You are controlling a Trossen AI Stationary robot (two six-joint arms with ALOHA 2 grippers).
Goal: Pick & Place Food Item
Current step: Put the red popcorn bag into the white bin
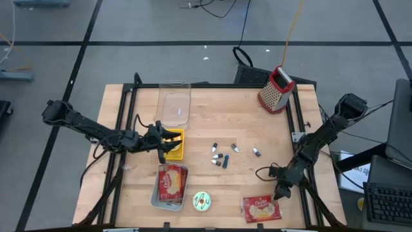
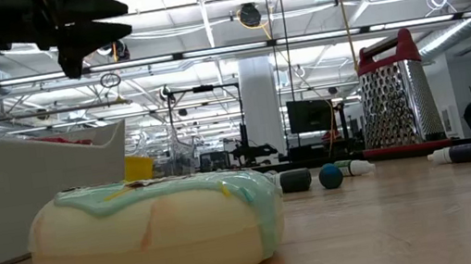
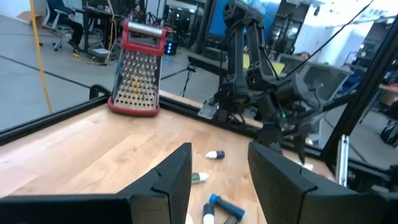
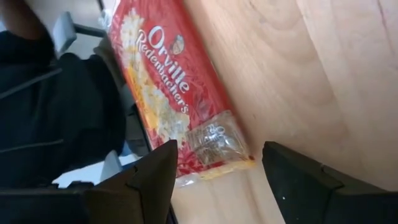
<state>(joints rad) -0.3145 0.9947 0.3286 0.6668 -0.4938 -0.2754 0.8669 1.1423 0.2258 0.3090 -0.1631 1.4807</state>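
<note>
The right gripper [image 1: 280,192] sits low at the lower right of the high view, fingers spread wide with nothing between them, and the popcorn packet [image 1: 261,209] lies flat on the bench [image 1: 257,142] just below and to the left of it, near but apart. Through the right wrist view that red popcorn packet [image 4: 177,93] fills the frame ahead of the parted fingers [image 4: 143,180], its clear end just beyond their tips. Over at centre left, the left gripper [image 1: 168,143] hovers above a yellow container [image 1: 177,145], fingers partly apart, holding nothing as far as the left wrist view shows. Below it a grey tray [image 1: 156,196] carries a second popcorn packet [image 1: 171,182], and a frosted doughnut [image 1: 202,202] lies beside the tray. A red-topped grater [image 1: 276,89] stands at the upper right.
</note>
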